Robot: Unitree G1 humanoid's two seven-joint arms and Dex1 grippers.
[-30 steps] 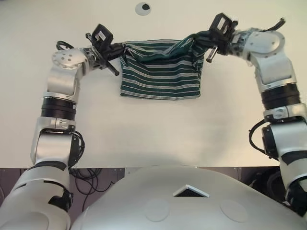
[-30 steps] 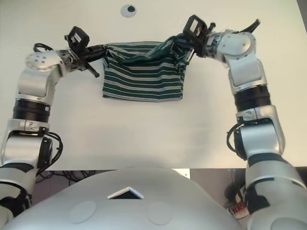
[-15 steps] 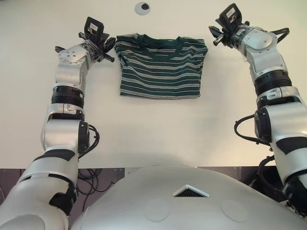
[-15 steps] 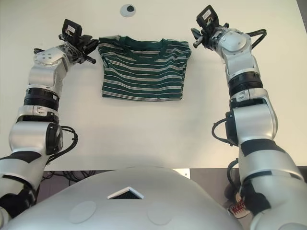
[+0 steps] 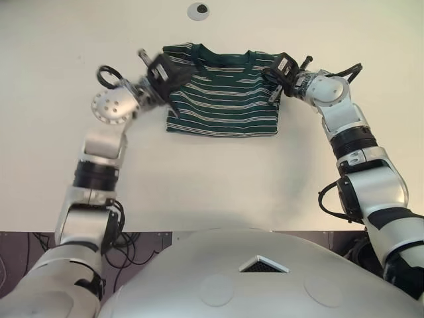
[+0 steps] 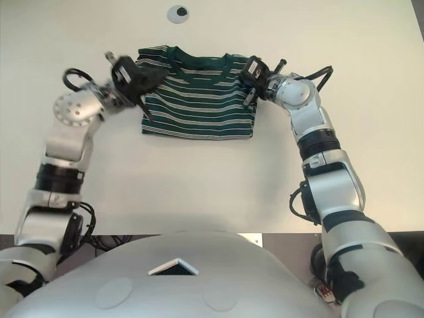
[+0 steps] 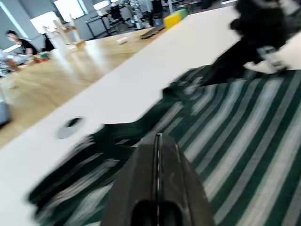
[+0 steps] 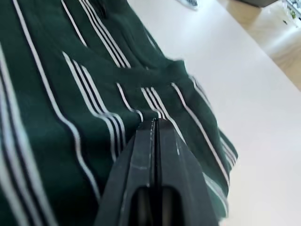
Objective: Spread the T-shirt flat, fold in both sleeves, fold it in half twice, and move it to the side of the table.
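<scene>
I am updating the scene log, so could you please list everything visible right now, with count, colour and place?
T-shirt: one, dark green with white stripes, folded, lying flat at the table's far middle.
table: one, white, under the T-shirt.
round disc: one, grey, set in the table beyond the T-shirt.
wooden table: one, light brown, in the room behind.
left gripper: one, black, shut, at the T-shirt's left edge.
right gripper: one, black, shut, at the T-shirt's right edge.
</scene>
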